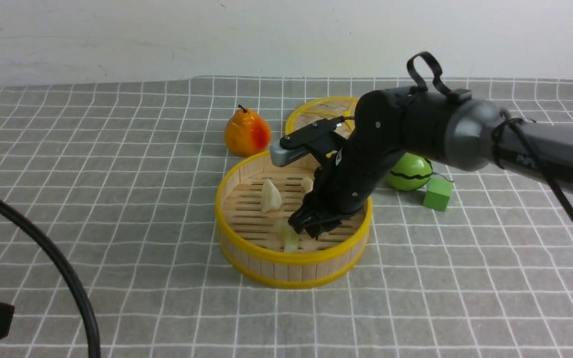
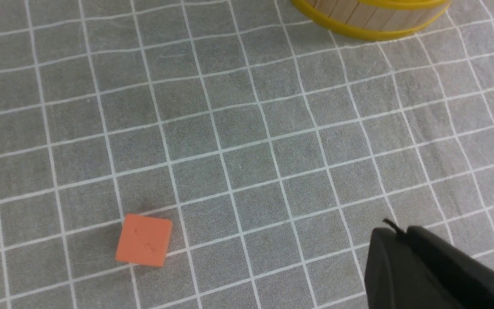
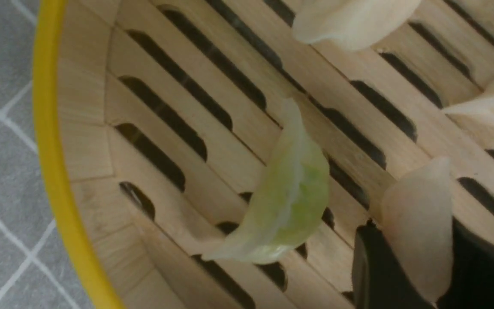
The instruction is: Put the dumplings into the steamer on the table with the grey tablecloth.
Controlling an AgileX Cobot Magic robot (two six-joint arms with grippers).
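Note:
The steamer stands mid-table on the grey tablecloth; its wall also shows in the left wrist view. My right gripper reaches down inside it, shut on a pale pinkish dumpling just above the slatted floor. A greenish dumpling lies beside the fingers, also seen in the right wrist view. Two cream dumplings lie further back in the basket. My left gripper is shut and empty, above bare cloth in front of the steamer.
An orange-yellow pear and the flat woven lid sit behind the steamer. A green striped ball and a green cube lie to its right. An orange cube lies near my left gripper. A black cable curves at front left.

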